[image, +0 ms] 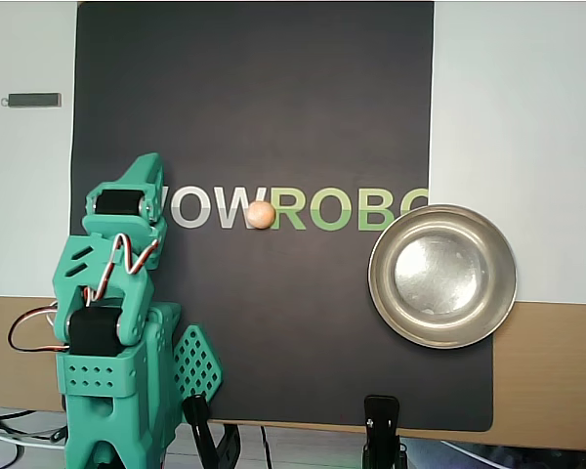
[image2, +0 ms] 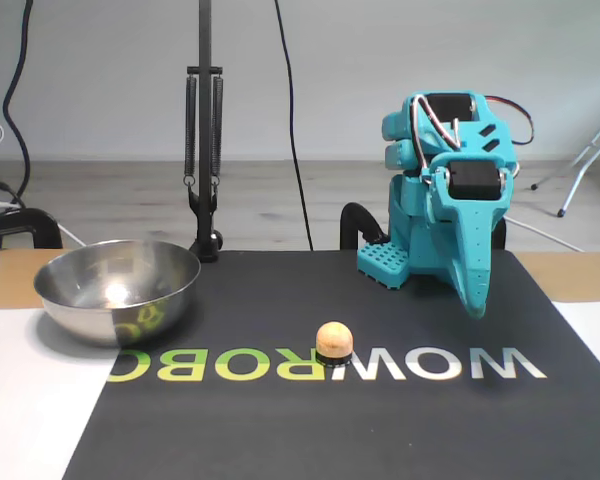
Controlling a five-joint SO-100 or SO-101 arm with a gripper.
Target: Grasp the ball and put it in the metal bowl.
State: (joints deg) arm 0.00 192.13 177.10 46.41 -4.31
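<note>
The ball (image: pixel 261 214) is a small pale orange-tan sphere resting on the dark mat, on the printed lettering between the W and the R. It also shows in the fixed view (image2: pixel 334 341). The metal bowl (image: pixel 383 256) is shiny, empty, and sits at the mat's right edge in the overhead view, at the left in the fixed view (image2: pixel 110 312). My teal gripper (image: pixel 148 162) is in front of the arm's base, shut and empty, well to the left of the ball. In the fixed view the gripper (image2: pixel 477 306) points down at the mat, right of the ball.
The black mat (image: pixel 273 98) with white and green lettering covers most of the table. A small grey bar (image: pixel 31 99) lies on the white surface at far left. Black clamps (image: pixel 381 425) hold the near table edge. A black stand (image2: pixel 204 150) rises behind the bowl.
</note>
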